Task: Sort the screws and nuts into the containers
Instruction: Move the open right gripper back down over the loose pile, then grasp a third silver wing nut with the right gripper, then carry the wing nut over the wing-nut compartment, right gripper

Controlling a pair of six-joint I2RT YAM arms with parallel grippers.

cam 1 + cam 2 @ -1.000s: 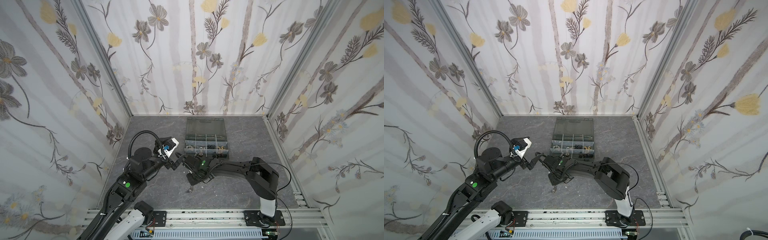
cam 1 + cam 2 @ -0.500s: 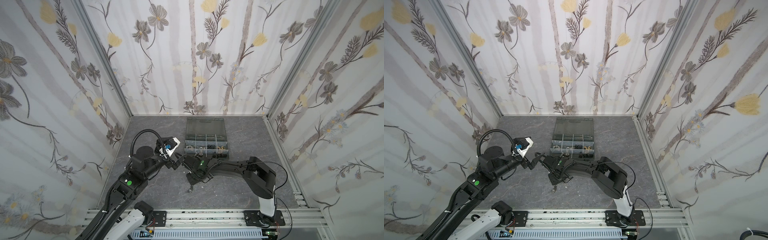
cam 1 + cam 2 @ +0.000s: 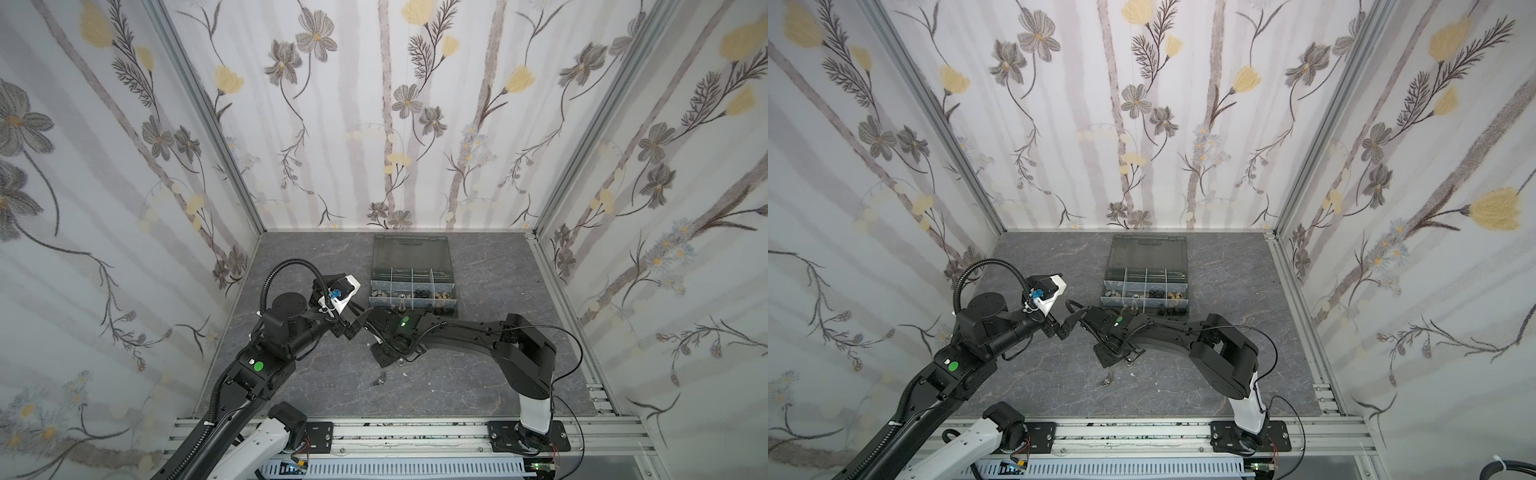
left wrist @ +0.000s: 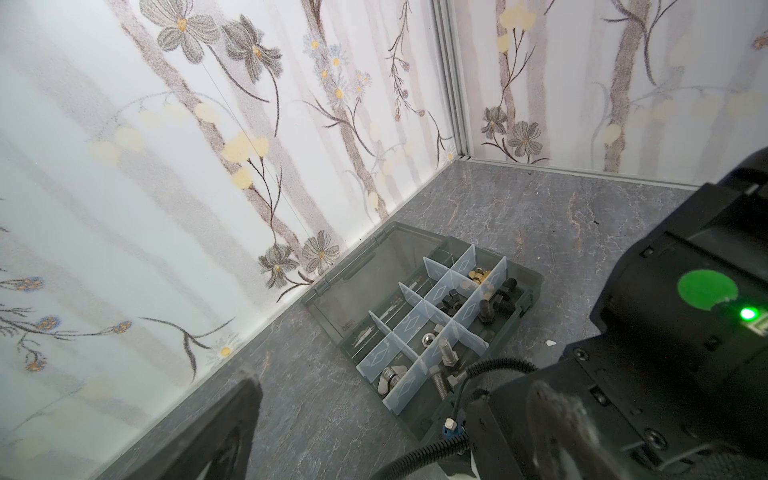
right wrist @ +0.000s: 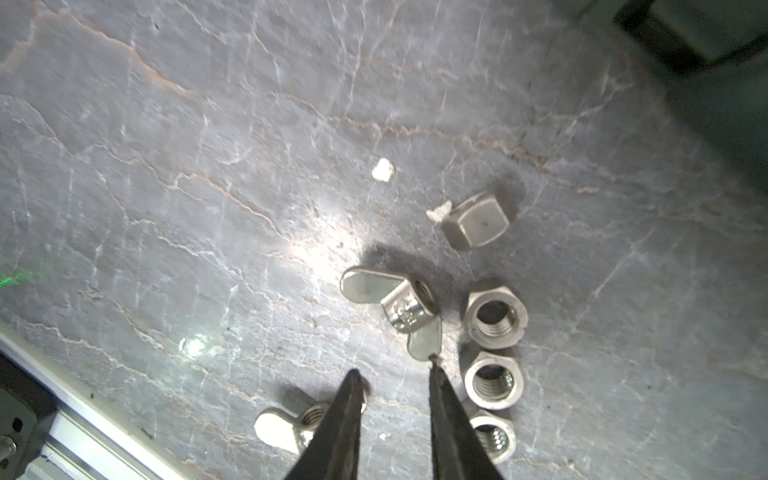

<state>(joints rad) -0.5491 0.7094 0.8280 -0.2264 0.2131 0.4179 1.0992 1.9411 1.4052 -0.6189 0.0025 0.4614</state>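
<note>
Your right gripper (image 5: 392, 365), jaws narrowly parted and empty, grazes the silver metal winged nut (image 5: 409, 307); closing off-centre could flick it away.

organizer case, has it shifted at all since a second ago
No. In both top views the organizer case keeps the same small gap to the foot of the back wall, and its edges are still square to it.
</note>
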